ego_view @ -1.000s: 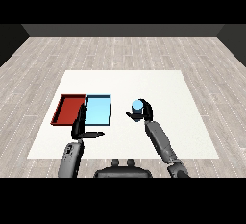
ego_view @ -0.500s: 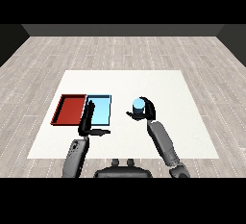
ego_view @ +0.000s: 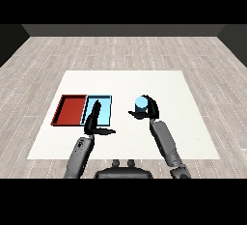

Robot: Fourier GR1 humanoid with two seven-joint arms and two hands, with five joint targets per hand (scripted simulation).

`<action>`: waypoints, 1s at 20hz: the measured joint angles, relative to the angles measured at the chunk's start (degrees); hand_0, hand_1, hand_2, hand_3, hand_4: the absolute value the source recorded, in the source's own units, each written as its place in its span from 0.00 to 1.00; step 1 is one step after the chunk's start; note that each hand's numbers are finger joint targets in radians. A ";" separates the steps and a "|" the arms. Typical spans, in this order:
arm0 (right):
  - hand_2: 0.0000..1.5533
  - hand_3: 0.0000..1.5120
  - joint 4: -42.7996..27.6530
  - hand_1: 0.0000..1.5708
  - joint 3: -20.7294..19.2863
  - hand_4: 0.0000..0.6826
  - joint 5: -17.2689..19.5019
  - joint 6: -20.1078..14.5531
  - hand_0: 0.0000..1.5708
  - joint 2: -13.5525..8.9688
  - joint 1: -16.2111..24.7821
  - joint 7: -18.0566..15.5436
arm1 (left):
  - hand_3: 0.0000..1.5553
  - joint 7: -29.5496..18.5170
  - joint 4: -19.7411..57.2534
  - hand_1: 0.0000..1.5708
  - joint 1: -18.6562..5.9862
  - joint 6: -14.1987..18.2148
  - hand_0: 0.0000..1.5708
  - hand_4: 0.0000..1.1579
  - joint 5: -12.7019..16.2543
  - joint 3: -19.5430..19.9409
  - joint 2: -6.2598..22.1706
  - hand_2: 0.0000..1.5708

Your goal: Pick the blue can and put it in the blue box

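Blue cylindrical can (ego_view: 141,104) gripped in curled right hand (ego_view: 149,109)

Single head view, shot from above and behind the arms, facing 12 o'clock, tilted down across the white table (ego_view: 159,81). Mid-range: whole tabletop in frame w/ plank floor (ego_view: 120,50) beyond. No 2nd view, so no overlap.

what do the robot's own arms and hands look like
Two smooth grey cylindrical forearms, each ending in a black hand: the left hand with slim black fingers and a thumb, the right hand the same. No cables or sleeves show.
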 measured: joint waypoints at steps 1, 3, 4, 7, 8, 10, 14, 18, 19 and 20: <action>0.95 0.91 -0.01 0.94 -0.04 0.82 0.19 -0.09 0.94 0.31 -0.44 0.43 | 0.00 -0.16 1.41 0.00 -1.35 1.07 0.00 0.00 0.81 -1.05 -0.02 0.00; 0.95 0.91 -0.71 0.92 -0.12 0.81 0.77 0.24 0.92 0.40 -0.24 0.54 | 0.00 0.29 1.77 0.00 -2.49 1.52 0.00 0.00 1.83 -2.23 -0.04 0.00; 0.95 0.92 -0.62 0.92 -0.60 0.81 0.79 0.39 0.92 0.36 -0.73 0.71 | 0.00 1.18 1.38 0.00 -3.16 2.13 0.00 0.00 2.33 -3.00 -0.04 0.00; 0.95 0.92 -1.14 0.91 0.02 0.83 1.36 0.56 0.91 0.64 -0.57 0.66 | 0.00 1.75 1.98 0.00 -4.84 2.65 0.00 0.00 3.34 -3.59 -0.06 0.00; 0.95 0.92 -1.77 0.92 0.50 0.84 1.71 0.25 0.92 0.85 -0.41 0.98 | 0.00 0.89 1.89 0.00 -4.02 2.90 0.00 0.00 3.36 -4.65 -0.06 0.00; 0.95 0.92 -1.85 0.92 1.75 0.83 1.65 -0.75 0.92 1.14 -1.17 1.16 | 0.00 1.70 2.68 0.00 -5.82 3.91 0.00 0.00 3.55 -5.74 -0.07 0.00; 0.94 0.91 -3.42 0.93 2.58 0.81 0.78 -0.77 0.93 1.26 -1.52 2.25 | 0.00 0.17 5.60 0.00 -6.99 5.53 0.00 0.00 4.03 -8.25 -0.07 0.00; 0.94 0.90 -2.22 0.92 4.37 0.81 -0.19 -2.21 0.92 1.47 -2.62 1.79 | 0.00 -0.81 9.50 0.00 -9.18 6.20 0.00 0.00 5.61 -9.26 -0.07 0.00; 0.94 0.90 -1.94 0.91 4.84 0.81 -0.56 -2.08 0.91 1.50 -2.44 1.22 | 0.00 -0.74 9.96 0.00 -9.74 6.91 0.00 0.00 5.96 -9.83 -0.07 0.00; 0.94 0.90 -3.08 0.91 5.72 0.82 -0.86 -2.50 0.91 1.52 -1.97 1.66 | 0.00 -1.33 10.77 0.00 -9.84 7.91 0.00 0.00 6.41 -10.90 -0.08 0.00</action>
